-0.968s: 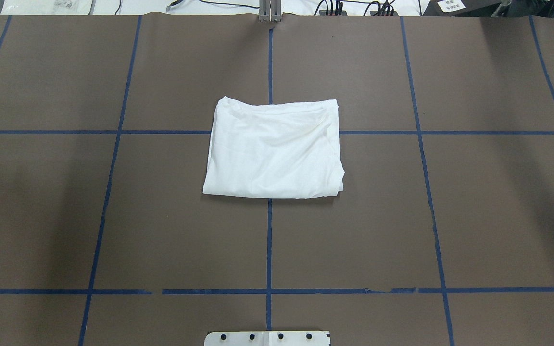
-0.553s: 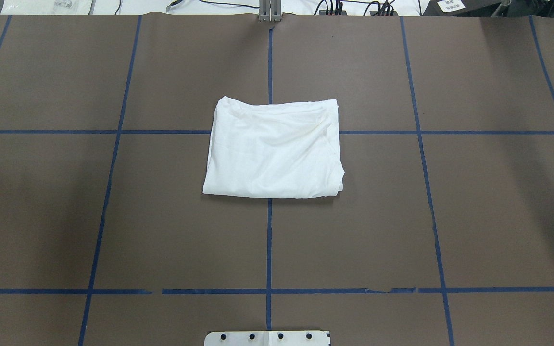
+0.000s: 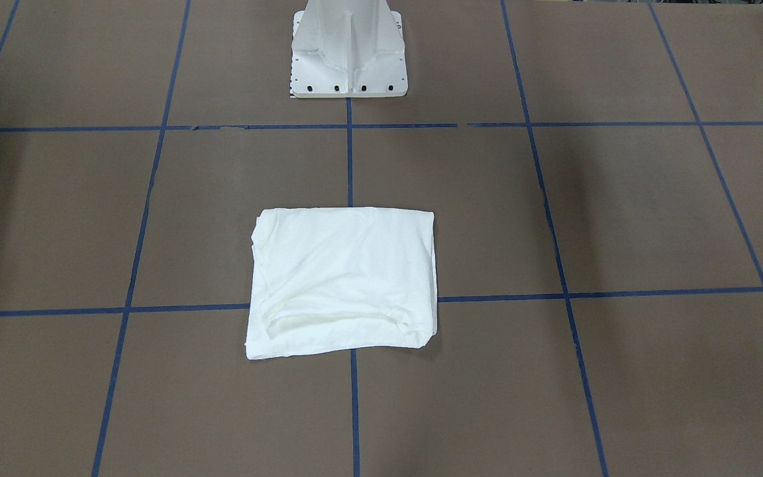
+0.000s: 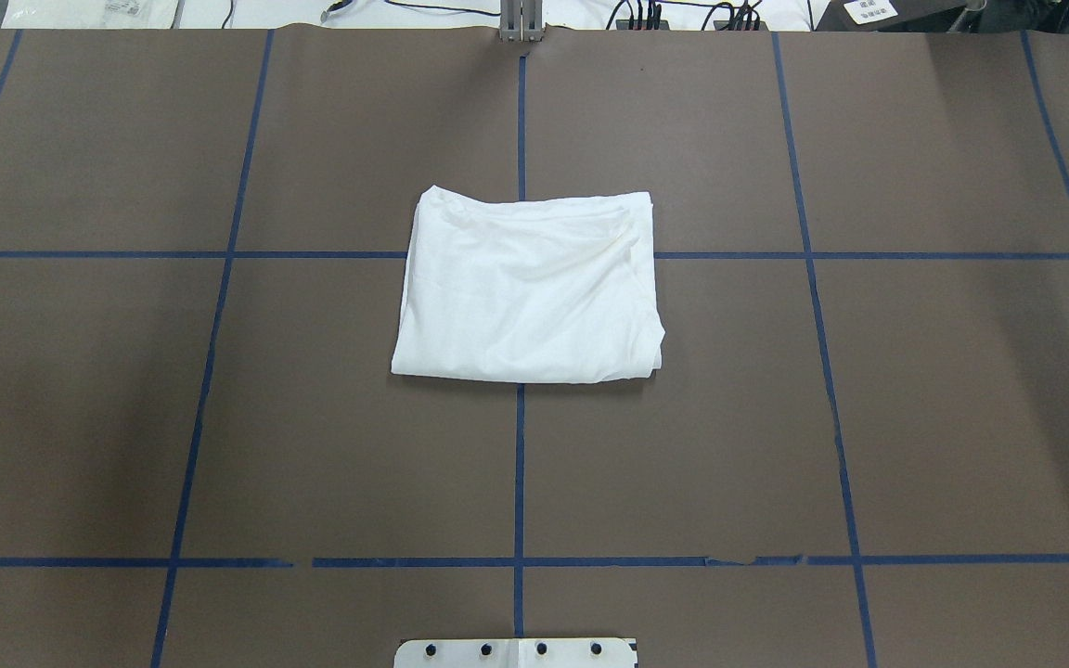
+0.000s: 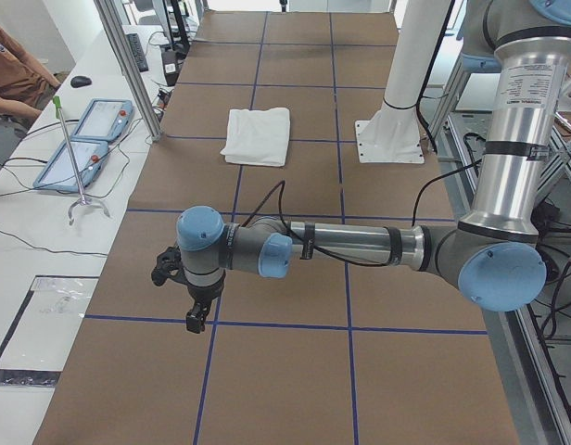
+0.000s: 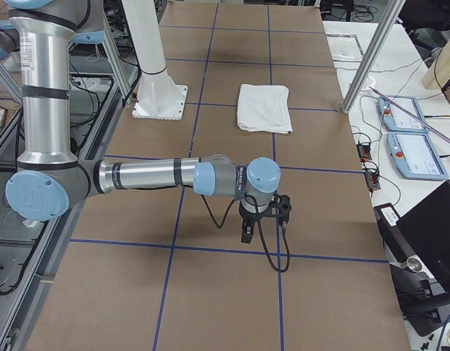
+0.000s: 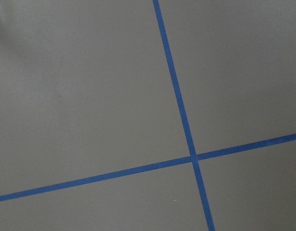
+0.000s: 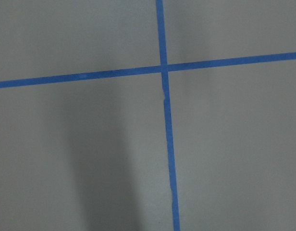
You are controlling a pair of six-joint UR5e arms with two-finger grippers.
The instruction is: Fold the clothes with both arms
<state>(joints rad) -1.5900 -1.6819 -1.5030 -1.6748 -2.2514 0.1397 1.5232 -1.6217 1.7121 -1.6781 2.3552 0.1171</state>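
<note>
The clothes are one white shirt [image 4: 525, 288], folded into a compact rectangle at the middle of the brown table [image 4: 915, 390]; it also shows in the front view as the shirt [image 3: 345, 281] and in the side views as the shirt [image 5: 258, 134] and shirt [image 6: 264, 107]. My left gripper [image 5: 195, 315] hangs over bare table far out on the left, well away from the shirt. My right gripper [image 6: 247, 232] hangs likewise far out on the right. I cannot tell whether either is open or shut. Both wrist views show only brown table and blue tape lines.
Blue tape lines [image 4: 519, 464] grid the table. The white pedestal base [image 3: 348, 53] stands at the robot's side. Teach pendants [image 5: 86, 139] and cables lie on the white bench beyond the far edge, with metal posts [image 5: 128, 65] and a seated person [image 5: 12, 74] there.
</note>
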